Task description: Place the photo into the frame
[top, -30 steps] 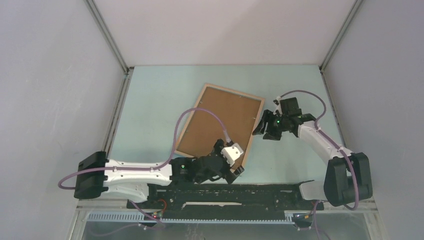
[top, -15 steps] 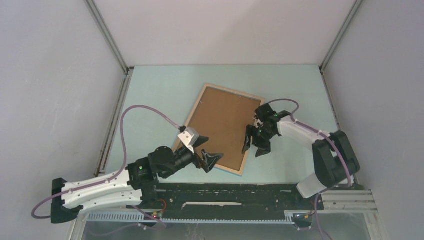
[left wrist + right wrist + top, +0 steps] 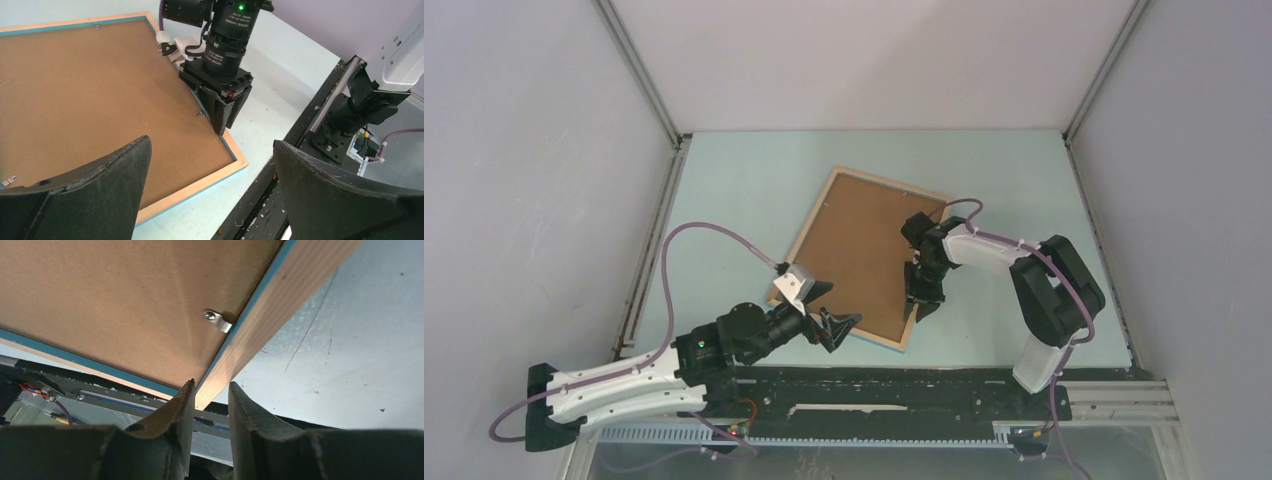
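Observation:
The frame (image 3: 884,181) lies face down and askew on the pale table, its light wood back up and a brown backing board (image 3: 854,250) filling it. The photo is out of view. My right gripper (image 3: 921,298) points down at the frame's right rail (image 3: 280,300), one finger on the board side and one on the outer side, closed against the wood. In the left wrist view the right gripper (image 3: 220,127) stands on that rail (image 3: 195,187). My left gripper (image 3: 836,308) hovers wide open over the frame's near rail, holding nothing.
A small metal clip (image 3: 217,320) sits on the board by the rail just ahead of my right fingers. The black mounting rail (image 3: 904,385) runs along the near table edge, close to the frame's near corner. Enclosure walls stand left, right and behind.
My right gripper swung in from beside the frame onto its right rail and narrowed its jaws. The left arm pulled back and left, its open gripper now over the frame's near rail.

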Action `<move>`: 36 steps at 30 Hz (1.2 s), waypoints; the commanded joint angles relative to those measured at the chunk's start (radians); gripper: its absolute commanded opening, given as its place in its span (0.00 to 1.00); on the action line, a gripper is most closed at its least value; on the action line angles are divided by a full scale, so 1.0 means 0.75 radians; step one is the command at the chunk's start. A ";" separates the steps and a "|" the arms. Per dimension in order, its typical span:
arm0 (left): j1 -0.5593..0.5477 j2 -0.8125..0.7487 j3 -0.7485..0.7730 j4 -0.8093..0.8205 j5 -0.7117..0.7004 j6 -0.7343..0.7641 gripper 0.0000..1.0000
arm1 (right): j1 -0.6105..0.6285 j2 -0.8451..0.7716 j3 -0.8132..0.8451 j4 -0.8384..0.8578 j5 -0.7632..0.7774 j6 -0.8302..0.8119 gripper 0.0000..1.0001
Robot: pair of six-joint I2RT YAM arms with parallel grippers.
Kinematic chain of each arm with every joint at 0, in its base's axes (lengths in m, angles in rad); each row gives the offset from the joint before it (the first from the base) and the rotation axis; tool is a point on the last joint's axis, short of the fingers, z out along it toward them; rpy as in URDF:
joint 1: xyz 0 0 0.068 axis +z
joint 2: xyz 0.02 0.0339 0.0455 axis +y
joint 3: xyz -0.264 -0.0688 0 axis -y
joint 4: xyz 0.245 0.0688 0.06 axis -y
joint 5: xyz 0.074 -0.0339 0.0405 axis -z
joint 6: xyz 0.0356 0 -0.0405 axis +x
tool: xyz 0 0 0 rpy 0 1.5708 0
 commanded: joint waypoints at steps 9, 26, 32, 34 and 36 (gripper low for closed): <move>0.005 -0.118 -0.071 0.008 -0.099 0.026 1.00 | 0.014 0.072 0.040 -0.035 0.044 0.150 0.37; 0.005 0.069 -0.066 -0.003 -0.257 0.030 1.00 | 0.020 -0.052 0.038 -0.022 0.055 0.307 0.00; 0.005 0.104 -0.090 0.070 0.058 0.143 1.00 | -0.046 -0.146 0.117 -0.157 0.038 0.278 0.00; 0.002 0.143 -0.079 0.075 0.085 0.172 1.00 | -0.068 -0.138 0.153 -0.219 0.039 0.262 0.00; 0.001 0.176 -0.100 0.131 0.074 0.202 1.00 | -0.086 -0.138 0.168 -0.241 0.032 0.252 0.00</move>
